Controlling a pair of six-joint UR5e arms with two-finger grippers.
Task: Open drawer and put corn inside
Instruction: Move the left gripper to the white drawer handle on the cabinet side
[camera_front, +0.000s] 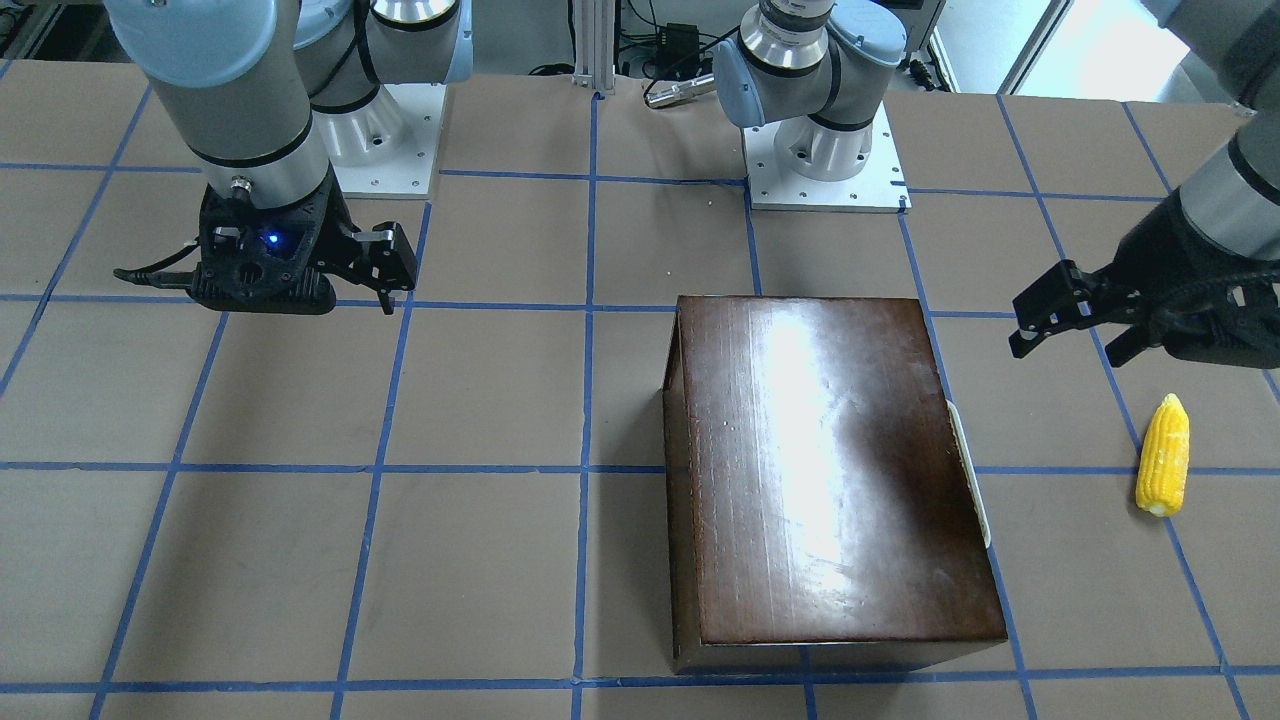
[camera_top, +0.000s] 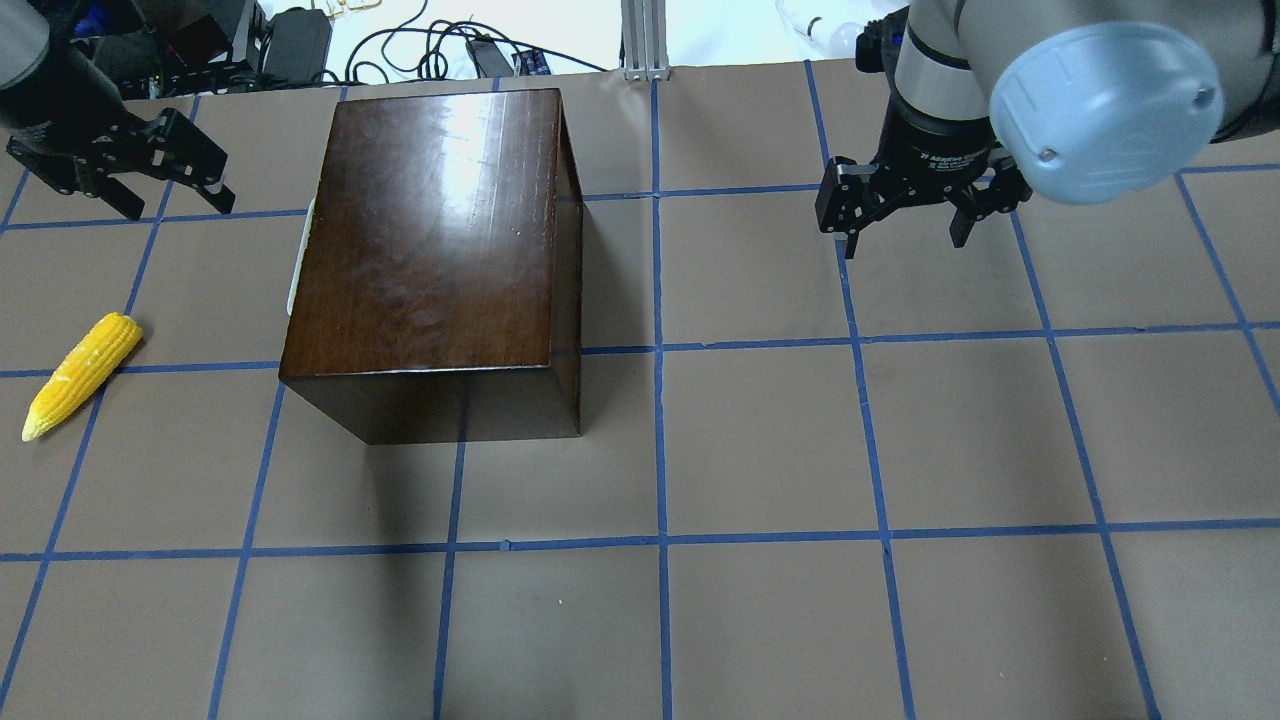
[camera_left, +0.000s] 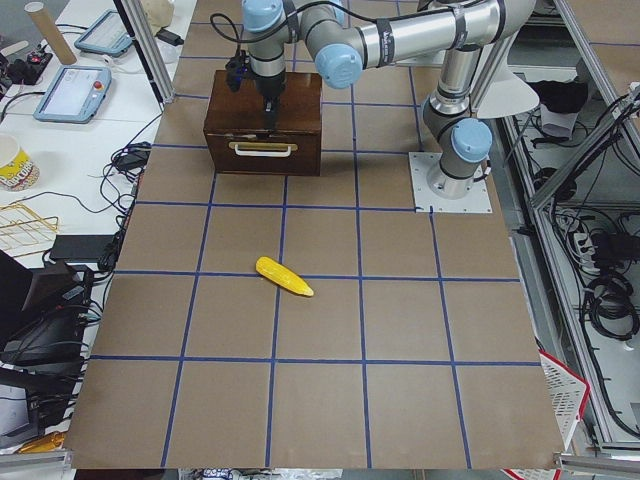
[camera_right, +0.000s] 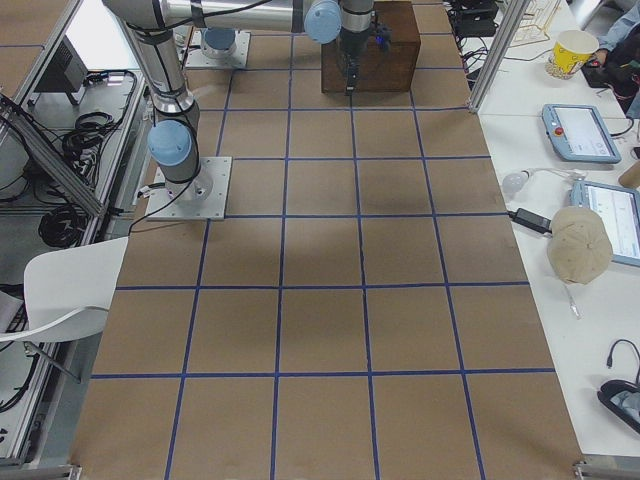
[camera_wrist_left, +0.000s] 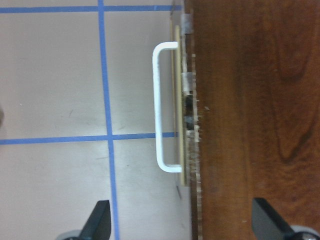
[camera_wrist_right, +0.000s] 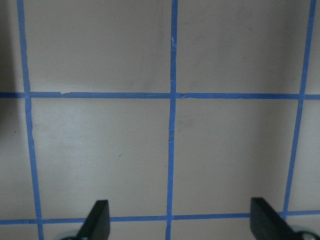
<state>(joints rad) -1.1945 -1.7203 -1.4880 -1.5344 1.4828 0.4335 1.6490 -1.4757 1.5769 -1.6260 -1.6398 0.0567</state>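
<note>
- The desk (camera_top: 760, 440) carries the box and the corn.
- The dark wooden box (camera_top: 430, 240) stands upper left in the overhead view. A pull may drag the whole box, because nothing holds it.
- Its drawer (camera_left: 262, 160) is shut.
- The left claw (camera_top: 180, 210) hangs wide open and empty near the handle side. The right claw (camera_top: 904, 245), also open and empty, is well apart.
- The corn (camera_top: 80, 375) lies at the left edge; being round, it may roll.
- The thin white handle (camera_wrist_left: 159, 107) may slip from a finger.
</note>
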